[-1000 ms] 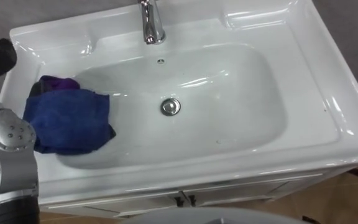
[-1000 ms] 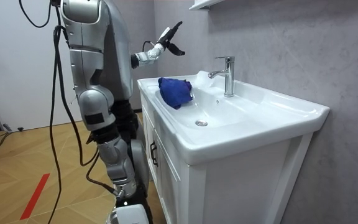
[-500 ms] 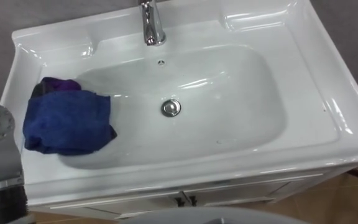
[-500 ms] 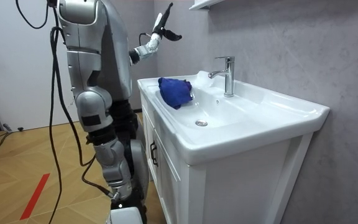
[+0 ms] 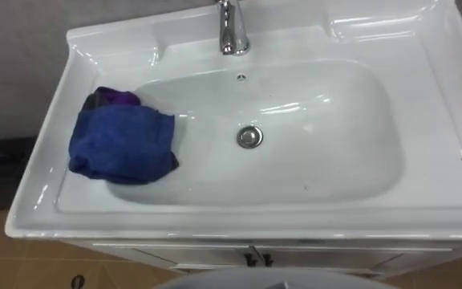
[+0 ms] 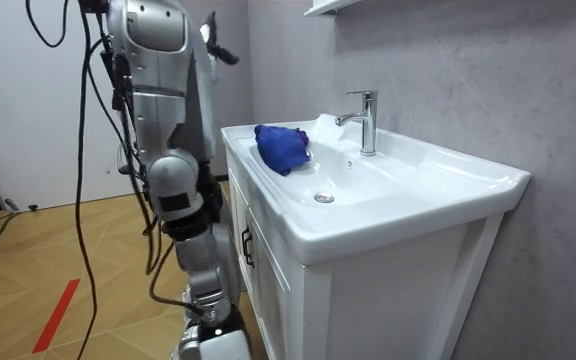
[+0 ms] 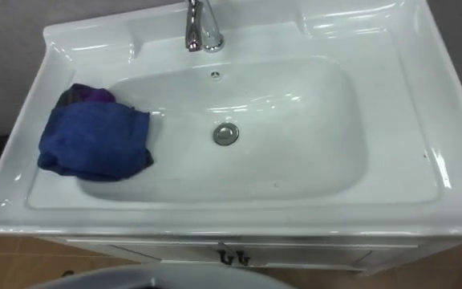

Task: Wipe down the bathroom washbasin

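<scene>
Crumpled dark-blue cloth (image 5: 123, 144) with a purple fold showing at its far edge, bunched on the left slope of the white ceramic basin (image 5: 311, 172), partly up over the inner rim and well apart from the round chrome drain (image 5: 249, 136) and the chrome tap (image 5: 233, 32) at the back. Lying free, no hand on it. Left hand (image 6: 216, 48) raised high beside the head in the room view, away from the basin, with the body standing at the left end of the white vanity cabinet (image 6: 268, 290). Too small and dark there to tell whether the fingers are spread or curled, and nothing seen in them. Hard to place in the job – fits a cloth waiting to be picked up for wiping just as well as one laid aside after a wipe; no smears or water marks plain enough on the bowl to settle it. Should wiping be called for: come down onto the middle of the bundle rather than its loose edge, gather enough folds that the cloth does not unroll, and press flat – not with fingertips alone – so that the cloth stays between hand and glaze. Work in overlapping strokes from the left slope across the floor of the bowl to the far right wall, skirt the drain and keep clear of the tap. Expect the glazed surface to be slippery, so go with light, even pressure.
</scene>
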### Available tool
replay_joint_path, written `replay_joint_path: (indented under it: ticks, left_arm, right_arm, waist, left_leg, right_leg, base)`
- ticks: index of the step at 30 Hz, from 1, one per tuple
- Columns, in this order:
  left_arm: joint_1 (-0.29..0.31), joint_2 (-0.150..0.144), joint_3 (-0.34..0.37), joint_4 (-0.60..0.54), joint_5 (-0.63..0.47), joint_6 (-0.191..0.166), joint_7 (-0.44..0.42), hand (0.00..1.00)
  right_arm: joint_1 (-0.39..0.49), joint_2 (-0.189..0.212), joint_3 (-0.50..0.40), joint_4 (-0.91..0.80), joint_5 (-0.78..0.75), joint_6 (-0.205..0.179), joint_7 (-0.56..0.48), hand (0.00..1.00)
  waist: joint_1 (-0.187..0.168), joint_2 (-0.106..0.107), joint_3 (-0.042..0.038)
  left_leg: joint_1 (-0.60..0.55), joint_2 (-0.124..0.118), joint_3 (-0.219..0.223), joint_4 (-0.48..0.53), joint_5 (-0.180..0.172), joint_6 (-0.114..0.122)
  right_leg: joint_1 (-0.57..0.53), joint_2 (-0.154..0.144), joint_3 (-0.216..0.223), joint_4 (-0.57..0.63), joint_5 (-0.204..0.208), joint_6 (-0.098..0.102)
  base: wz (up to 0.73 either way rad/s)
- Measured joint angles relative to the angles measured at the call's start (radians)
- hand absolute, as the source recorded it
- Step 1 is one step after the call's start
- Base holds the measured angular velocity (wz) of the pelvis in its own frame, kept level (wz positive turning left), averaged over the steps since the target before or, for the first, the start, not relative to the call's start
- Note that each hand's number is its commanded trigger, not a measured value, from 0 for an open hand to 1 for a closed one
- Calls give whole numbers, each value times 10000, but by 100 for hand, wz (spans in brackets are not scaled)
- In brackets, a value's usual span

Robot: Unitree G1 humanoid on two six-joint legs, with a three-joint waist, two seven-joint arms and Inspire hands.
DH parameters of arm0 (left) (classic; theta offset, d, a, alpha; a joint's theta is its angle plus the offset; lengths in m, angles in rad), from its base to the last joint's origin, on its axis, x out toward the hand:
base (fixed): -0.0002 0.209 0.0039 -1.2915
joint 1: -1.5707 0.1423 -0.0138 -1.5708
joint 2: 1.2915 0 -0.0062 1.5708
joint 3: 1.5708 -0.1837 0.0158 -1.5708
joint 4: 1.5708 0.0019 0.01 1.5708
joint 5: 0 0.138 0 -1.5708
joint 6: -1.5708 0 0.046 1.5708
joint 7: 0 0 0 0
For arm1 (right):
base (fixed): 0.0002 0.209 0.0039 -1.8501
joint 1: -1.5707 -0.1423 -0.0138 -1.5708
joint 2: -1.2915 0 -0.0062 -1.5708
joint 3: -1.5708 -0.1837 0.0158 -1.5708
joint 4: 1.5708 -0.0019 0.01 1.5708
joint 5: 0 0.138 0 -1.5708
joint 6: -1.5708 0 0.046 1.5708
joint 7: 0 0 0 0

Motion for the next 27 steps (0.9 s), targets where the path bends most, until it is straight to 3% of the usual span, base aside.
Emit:
replay_joint_path:
  ticks: [5,7,8,10,11,13,16,19,23,27]
  left_arm:
    - [1079,-169,-32,2162,-2074,151,-50,0]
    - [1648,-503,-361,3111,-2869,199,-87,0]
    - [1702,-603,-407,3413,-3137,199,-148,0]
    - [2124,-1207,-571,4602,-4144,218,-231,0]
    - [2256,-1346,-706,4888,-4364,219,-254,0]
    - [2451,-1775,-1245,6207,-4687,316,-475,0]
    - [2467,-2016,-1583,7928,-5024,416,-841,0]
    - [2593,-2131,-1664,9100,-5044,438,-1218,0]
    - [2662,-2213,-1952,9861,-5086,681,-1904,0]
    - [2511,-2231,-2157,10476,-5083,1107,-2899,0]
  right_arm:
    - [-299,-41,33,-150,302,90,95,0]
    - [-462,6,72,-153,440,283,149,0]
    - [-457,15,100,-156,528,312,151,0]
    - [-463,36,119,-158,586,428,157,0]
    - [-453,42,156,-157,590,444,158,0]
    - [-460,53,198,-156,617,532,156,0]
    - [-463,42,200,-55,663,543,156,0]
    - [-422,30,194,93,697,534,159,0]
    - [-343,43,202,301,766,638,161,0]
    - [-465,42,192,388,522,756,165,0]
  waist:
    - [215,-322,-14]
    - [275,-560,-1]
    - [312,-574,-20]
    - [316,-712,8]
    - [315,-787,19]
    - [300,-871,-24]
    - [310,-1026,36]
    - [283,-954,37]
    - [257,-935,36]
    - [-72,-1007,23]
  left_leg:
    - [-24,-99,-207,-28,13,23]
    - [-122,-130,-332,-17,13,24]
    - [-149,-141,-385,-8,13,24]
    - [-133,-146,-448,-9,10,28]
    - [-127,-146,-449,-8,8,31]
    - [-153,-144,-487,27,8,31]
    - [-101,-142,-569,43,3,33]
    - [15,-145,-557,33,-13,42]
    - [4,-148,-565,102,-7,41]
    - [8,-166,-546,209,-6,46]
  right_leg:
    - [8,-84,-218,96,-87,49]
    - [-3,-102,-362,89,-97,66]
    - [-4,-105,-390,88,-103,74]
    - [35,-111,-418,90,-102,76]
    - [50,-112,-444,92,-102,76]
    - [70,-109,-509,102,-102,76]
    - [228,-106,-596,96,-104,75]
    - [371,-124,-588,100,-147,57]
    - [364,-156,-606,120,-199,53]
    - [417,-169,-608,118,-204,62]
  base:
    - [13]
    - [18]
    - [18]
    - [6]
    - [6]
    - [9]
    - [9]
    - [0]
    - [2]
    - [0]
